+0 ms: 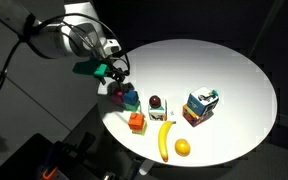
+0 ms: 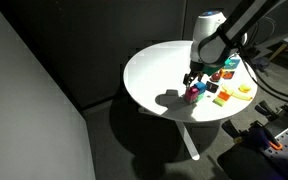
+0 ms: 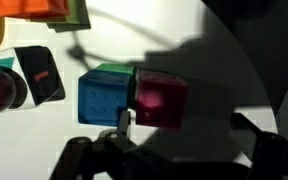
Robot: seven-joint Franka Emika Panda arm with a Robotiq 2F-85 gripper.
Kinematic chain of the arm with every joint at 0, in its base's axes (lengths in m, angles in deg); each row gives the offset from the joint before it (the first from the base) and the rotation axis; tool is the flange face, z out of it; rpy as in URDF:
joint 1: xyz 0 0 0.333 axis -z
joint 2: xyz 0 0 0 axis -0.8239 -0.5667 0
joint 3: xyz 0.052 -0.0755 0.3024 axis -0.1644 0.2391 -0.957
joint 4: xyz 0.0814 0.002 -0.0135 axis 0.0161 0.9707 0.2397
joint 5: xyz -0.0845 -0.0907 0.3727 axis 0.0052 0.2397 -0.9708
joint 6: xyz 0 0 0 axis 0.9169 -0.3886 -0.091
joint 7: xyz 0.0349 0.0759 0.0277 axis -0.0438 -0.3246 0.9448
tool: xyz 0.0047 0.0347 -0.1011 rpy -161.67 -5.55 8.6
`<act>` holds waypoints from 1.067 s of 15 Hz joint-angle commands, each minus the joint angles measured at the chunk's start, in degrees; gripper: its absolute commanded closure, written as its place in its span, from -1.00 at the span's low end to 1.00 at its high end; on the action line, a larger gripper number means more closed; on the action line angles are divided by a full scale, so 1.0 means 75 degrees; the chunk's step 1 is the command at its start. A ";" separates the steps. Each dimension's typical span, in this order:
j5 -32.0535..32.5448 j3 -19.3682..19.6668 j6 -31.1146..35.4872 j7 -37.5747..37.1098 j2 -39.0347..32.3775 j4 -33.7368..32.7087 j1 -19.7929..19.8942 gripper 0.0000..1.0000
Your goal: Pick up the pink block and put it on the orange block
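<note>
The pink block (image 1: 118,93) is a small magenta cube near the table's edge, touching a teal-blue cube (image 1: 130,98). In the wrist view the pink block (image 3: 161,100) sits right of the blue cube (image 3: 104,97). My gripper (image 1: 116,75) hangs just above the pink block and is open. In the wrist view its fingers (image 3: 184,125) straddle the block's near side, the left finger close to the block. The orange block (image 1: 137,122) stands a little further along the edge; it also shows at the top left of the wrist view (image 3: 34,8). The gripper (image 2: 194,78) casts a shadow on the table.
On the round white table (image 1: 234,70) lie a banana (image 1: 165,140), a round orange fruit (image 1: 182,147), a multicoloured box (image 1: 201,104) and a dark red ball on a white piece (image 1: 156,105). The table edge is close to the blocks.
</note>
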 commanded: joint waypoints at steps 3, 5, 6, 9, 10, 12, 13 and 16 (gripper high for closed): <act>0.0194 0.0166 -0.0099 -0.0202 -0.0351 -0.0317 -0.0139 -1.00; 0.0174 0.0179 -0.0111 -0.0184 -0.0413 -0.0347 -0.0130 -1.00; 0.0165 0.0181 -0.0108 -0.0173 -0.0443 -0.0357 -0.0122 -1.00; 0.0137 0.0169 -0.0107 -0.0138 -0.0525 -0.0392 -0.0100 -1.00; 0.0134 0.0168 -0.0108 -0.0136 -0.0553 -0.0404 -0.0100 -1.00; 0.0123 0.0159 -0.0112 -0.0124 -0.0603 -0.0425 -0.0093 -1.00; 0.0121 0.0158 -0.0109 -0.0121 -0.0627 -0.0436 -0.0092 -1.00; 0.0109 0.0147 -0.0108 -0.0097 -0.0705 -0.0487 -0.0078 -1.00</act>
